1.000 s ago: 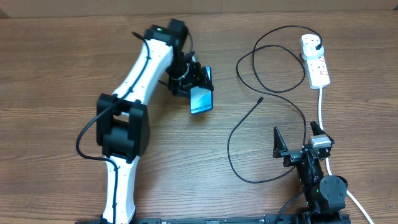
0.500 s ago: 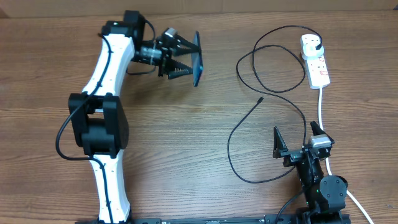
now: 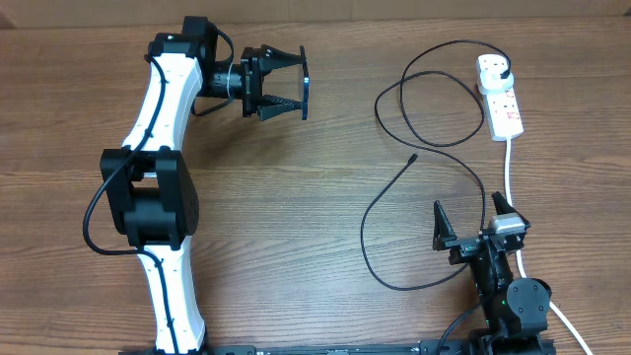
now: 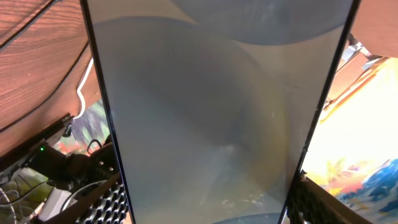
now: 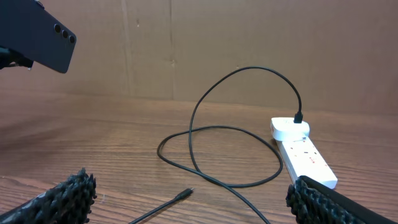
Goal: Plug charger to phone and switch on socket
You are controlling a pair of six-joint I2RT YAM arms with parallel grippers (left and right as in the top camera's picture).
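The left arm (image 3: 163, 128) reaches to about 11 o'clock on the tabletop (image 3: 296, 227). Its jaws stand partly spread and are clamped on the phone (image 3: 304, 96), gripping it across its width by the two long edges. The phone is held up off the wood. From overhead it shows only as a thin, dark, edge-on strip running from 12 toward 6 o'clock. In the left wrist view its glass face fills the middle of the picture, grey with reflections, with a ribbed finger pad (image 4: 106, 202) against its lower left edge. The right wrist view catches the phone's dark back and camera lenses at the upper left of the frame.

The right jaws sit at about 4 o'clock, spread as wide as they go and holding nothing. The two fingers (image 3: 439, 225) stand above wood crossed by cables.

The socket (image 3: 500, 99) lies at about 2 o'clock, and its thick white cord (image 3: 510, 168) runs down toward 5 o'clock, past the right jaws. The charger (image 3: 363, 222) has its black plug (image 3: 506, 69) seated in the far end of the socket. From there the thin cable loops across the right half of the tabletop. Its small connector (image 3: 412, 157) lies free on the wood at about 3 o'clock from centre, well apart from the phone.
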